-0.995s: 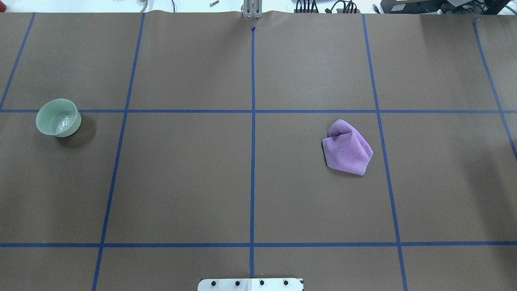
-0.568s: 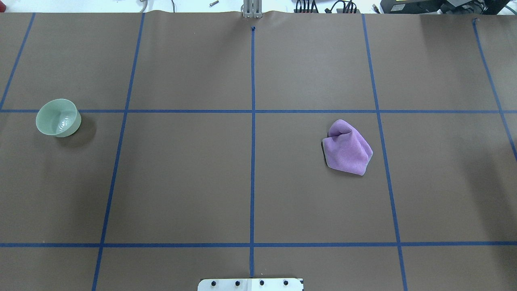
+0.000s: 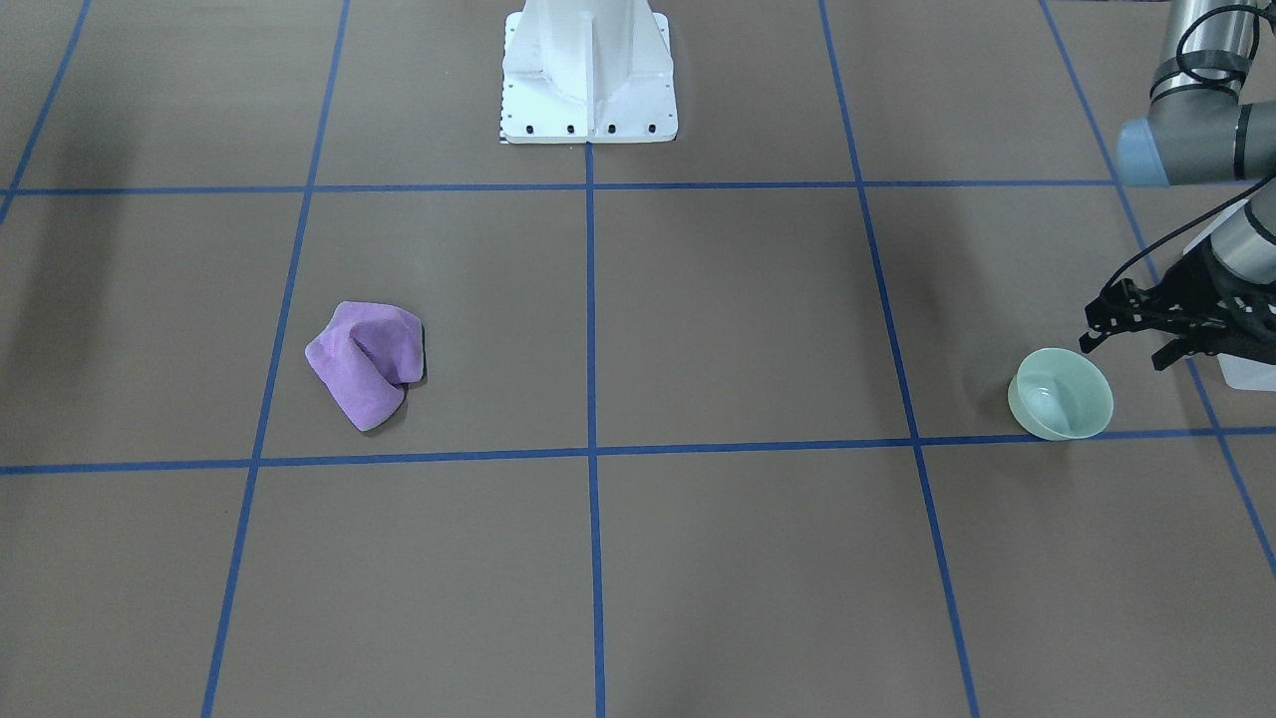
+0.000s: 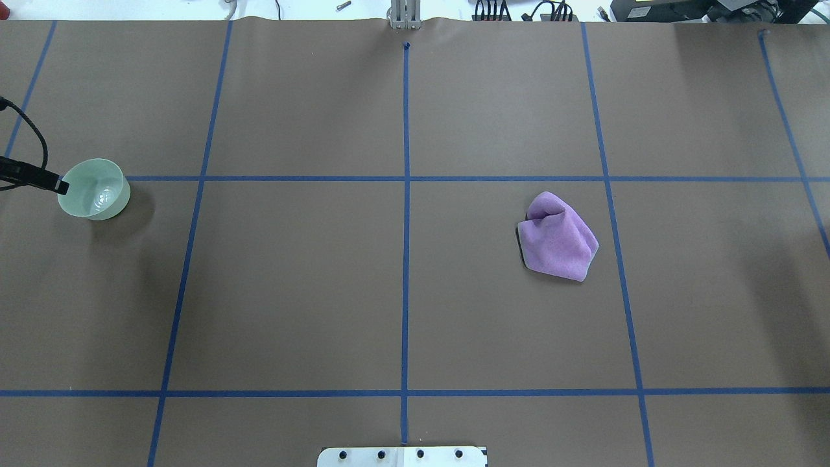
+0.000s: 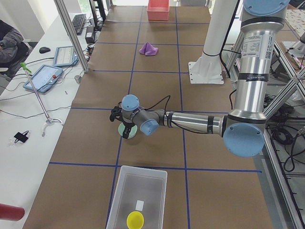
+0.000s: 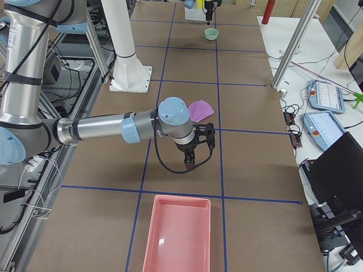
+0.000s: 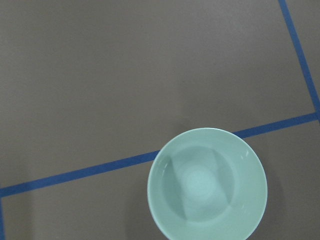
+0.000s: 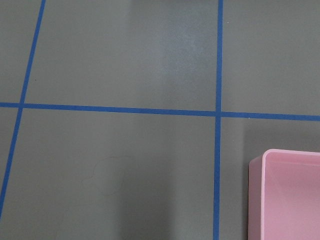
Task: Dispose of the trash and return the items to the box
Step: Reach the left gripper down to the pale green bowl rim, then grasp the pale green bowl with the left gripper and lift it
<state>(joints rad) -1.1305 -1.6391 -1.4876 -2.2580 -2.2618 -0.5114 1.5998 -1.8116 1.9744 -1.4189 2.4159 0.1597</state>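
The pale mint-green bowl [image 4: 94, 188] stands upright and empty on the table's far left; it also shows in the front view [image 3: 1060, 392] and fills the lower part of the left wrist view [image 7: 207, 185]. My left gripper [image 3: 1126, 347] is open and empty, hovering just above the bowl's outer rim; one fingertip [image 4: 61, 187] shows in the overhead view. The frosted white box [image 5: 138, 195] lies at the table's left end with the yellow cup [image 5: 135, 219] inside. My right gripper [image 6: 195, 154] hangs near the pink tray; I cannot tell whether it is open or shut.
A crumpled purple cloth [image 4: 557, 237] lies right of the table's middle. A pink tray [image 6: 177, 232] lies at the table's right end, its corner in the right wrist view [image 8: 290, 195]. Blue tape lines grid the brown table. The robot base [image 3: 588, 70] stands mid-table.
My left gripper has come into the overhead view from the left edge, up to the bowl's rim. Bowl and cloth have not moved.
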